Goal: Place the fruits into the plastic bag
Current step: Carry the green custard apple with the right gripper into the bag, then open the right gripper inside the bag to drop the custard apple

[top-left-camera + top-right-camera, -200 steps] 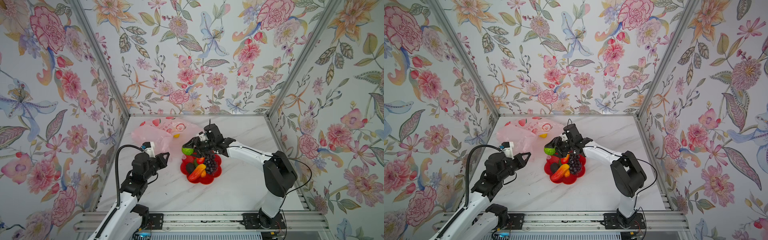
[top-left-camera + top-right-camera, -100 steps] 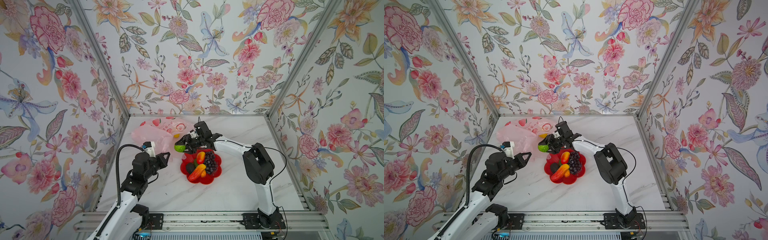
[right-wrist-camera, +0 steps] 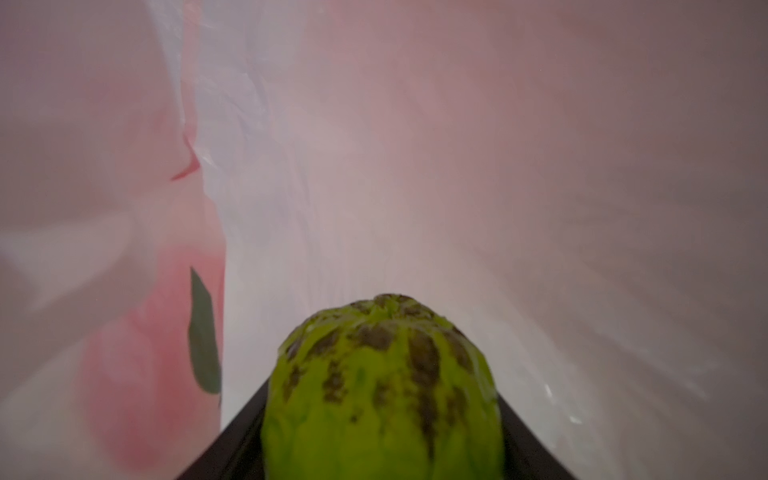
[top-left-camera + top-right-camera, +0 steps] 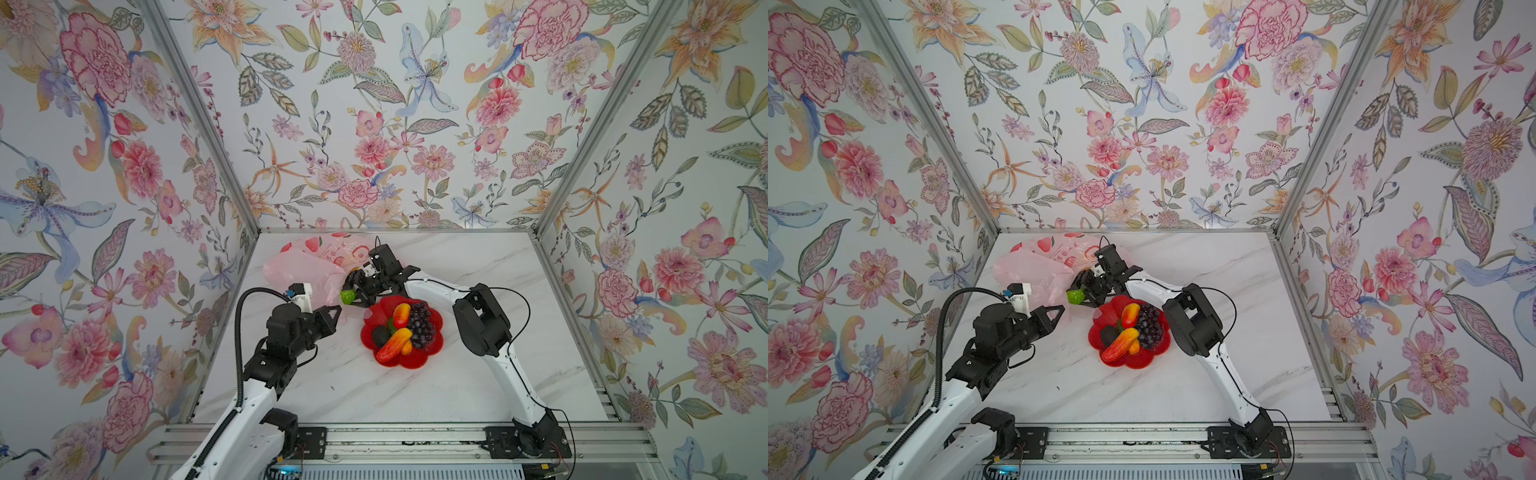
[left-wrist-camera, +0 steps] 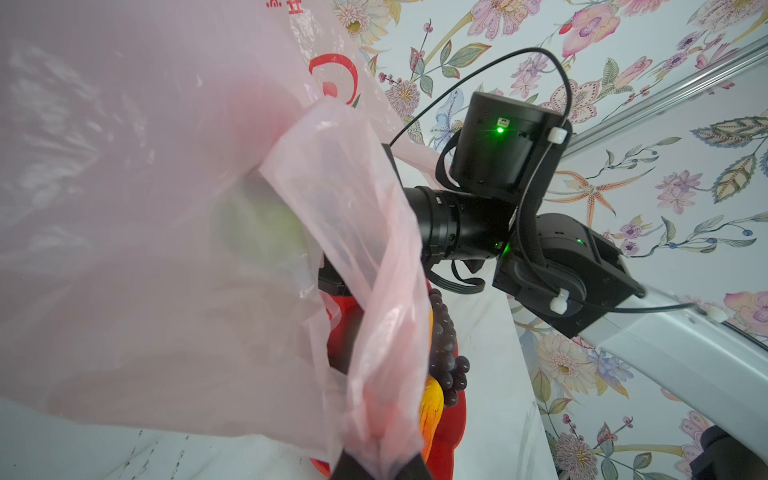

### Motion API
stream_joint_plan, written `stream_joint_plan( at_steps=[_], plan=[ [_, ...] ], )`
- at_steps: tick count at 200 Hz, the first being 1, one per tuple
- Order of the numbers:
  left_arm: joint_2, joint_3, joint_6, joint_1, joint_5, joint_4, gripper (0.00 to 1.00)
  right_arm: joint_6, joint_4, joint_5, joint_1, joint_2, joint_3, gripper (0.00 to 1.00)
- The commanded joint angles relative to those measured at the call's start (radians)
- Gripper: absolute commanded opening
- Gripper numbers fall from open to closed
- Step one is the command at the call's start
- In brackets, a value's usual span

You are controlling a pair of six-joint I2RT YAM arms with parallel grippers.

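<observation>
Fruit pictures and unreadable red writing (image 5: 284,5) mark the plastic bag (image 5: 124,208).

Crinkly plastic bag (image 4: 299,270) — glossy plate (image 4: 415,360)

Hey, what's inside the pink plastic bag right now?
A green fruit, held by the right gripper, sits just inside the bag mouth. Its cloudy plastic hides anything deeper; the left gripper pinches the edge.

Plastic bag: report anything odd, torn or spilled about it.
Nothing stands out. The plastic bag is crumpled but shows no tear. The left hand pinches its edge, and the right hand holds the green bumpy fruit at its mouth.
</observation>
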Motion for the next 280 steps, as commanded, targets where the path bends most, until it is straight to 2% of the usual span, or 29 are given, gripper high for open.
stream_joint_plan(
  at_steps=[1,53,113,176,214,255,280],
  plan=[
    [0.0,0.022,-0.009,-0.016,0.011,0.011,0.0,0.015,-0.039,0.001,0.004,0.047,0.078,0.7],
    [0.005,0.016,-0.013,-0.019,0.0,0.008,0.0,0.039,-0.049,0.008,-0.005,0.127,0.175,0.86],
    [0.01,0.013,-0.02,-0.019,-0.005,0.015,0.0,0.036,-0.042,0.004,-0.016,0.132,0.209,0.87],
    [0.023,0.014,-0.02,-0.019,-0.011,0.019,0.0,-0.05,-0.117,0.013,-0.026,0.078,0.199,0.87],
    [0.029,0.017,-0.018,-0.02,-0.009,0.021,0.0,-0.136,-0.184,0.035,-0.027,-0.021,0.138,0.87],
    [0.025,0.013,-0.009,-0.019,-0.007,0.015,0.0,-0.216,-0.203,0.074,-0.02,-0.213,-0.058,0.88],
    [0.018,0.007,-0.006,-0.018,-0.003,0.012,0.0,-0.287,-0.263,0.136,-0.011,-0.348,-0.174,0.88]
  ],
)
